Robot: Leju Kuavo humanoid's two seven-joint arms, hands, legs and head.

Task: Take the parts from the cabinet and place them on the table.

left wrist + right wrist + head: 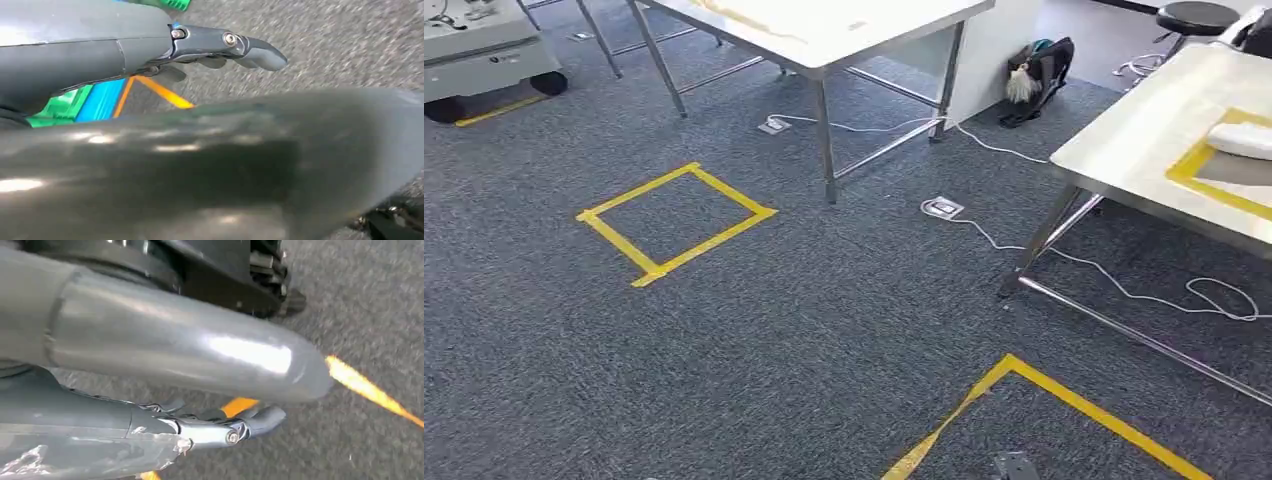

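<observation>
Grey carpet floor (pixel 824 330) lies under you, marked with a yellow tape square (pixel 674 222). Right of that square stands the steel worktop (pixel 1144 140), its own yellow tape outline (pixel 1196 165) framing a white part (pixel 1242 140) that lies inside it. Your left robot hand (pixel 220 50) hangs over the carpet holding nothing, fingers loosely extended. Your right robot hand (pixel 215 427) hangs likewise, empty, fingers slightly apart.
</observation>
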